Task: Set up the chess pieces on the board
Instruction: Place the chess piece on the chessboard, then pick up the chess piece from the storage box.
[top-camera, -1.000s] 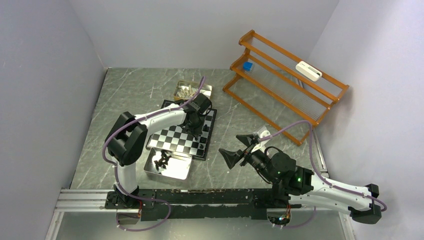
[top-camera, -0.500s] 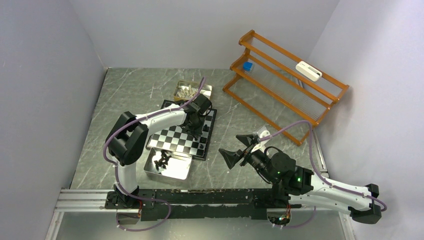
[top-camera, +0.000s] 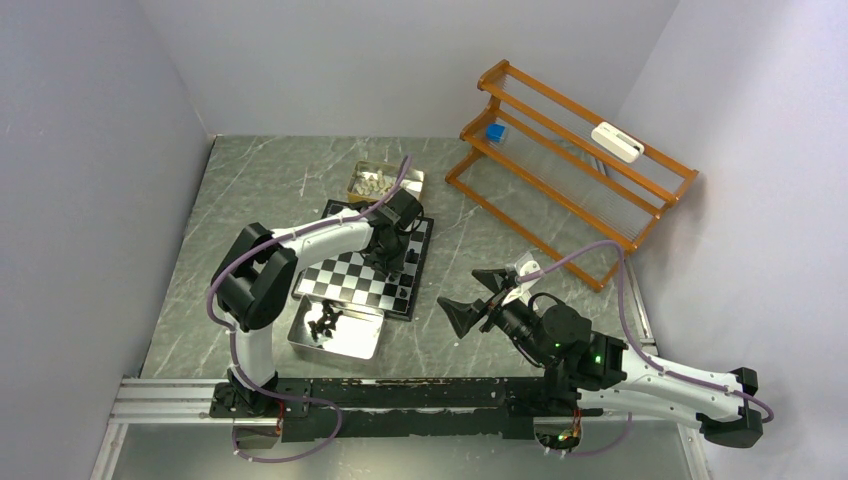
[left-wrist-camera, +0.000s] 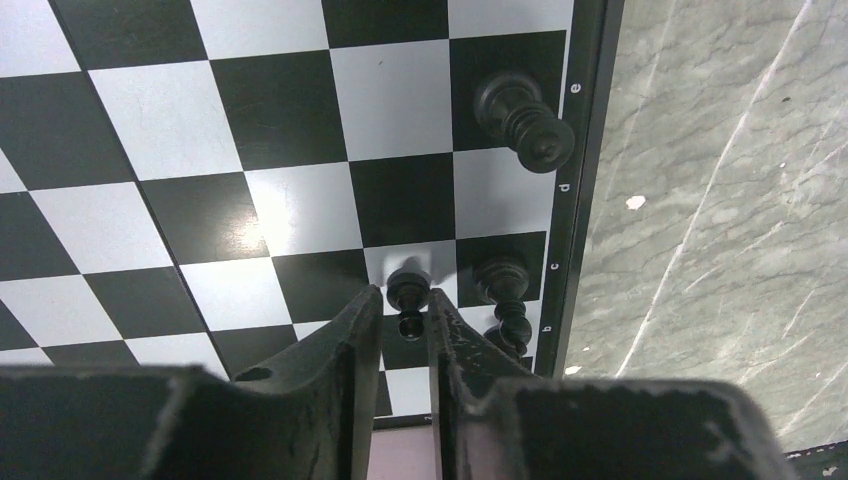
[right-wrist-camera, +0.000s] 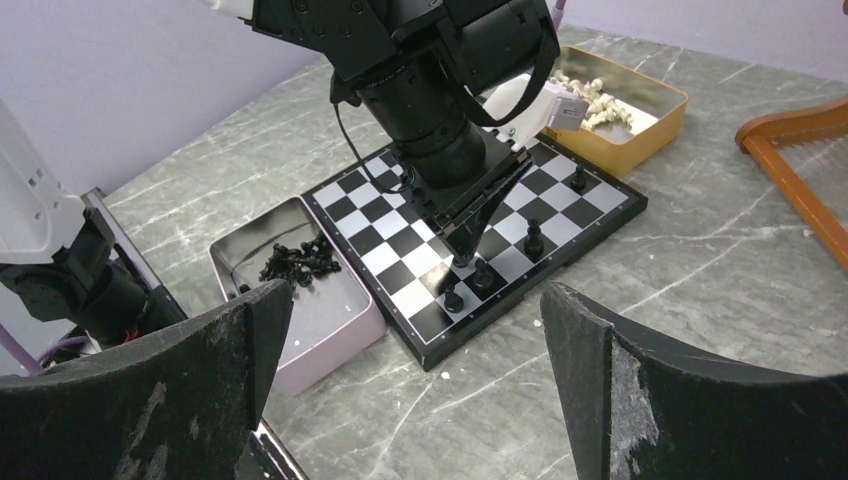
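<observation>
The chequered board (top-camera: 345, 275) lies mid-table. My left gripper (left-wrist-camera: 404, 300) points down over its right edge, fingers opening around a small black pawn (left-wrist-camera: 408, 290) standing on a white square in the second column from the edge. Other black pieces stand in the edge column: one (left-wrist-camera: 525, 120) by the letter e, one (left-wrist-camera: 505, 290) by c, and one partly hidden behind my finger. The right wrist view shows the left gripper (right-wrist-camera: 462, 250) and these pieces (right-wrist-camera: 535, 240). My right gripper (right-wrist-camera: 415, 300) is wide open and empty, hovering right of the board (right-wrist-camera: 400, 240).
A silver tray (top-camera: 360, 340) with a heap of black pieces (top-camera: 322, 320) sits in front of the board. A gold tin (top-camera: 405, 180) with white pieces (top-camera: 372, 183) sits behind it. An orange wire rack (top-camera: 570, 160) stands at the back right.
</observation>
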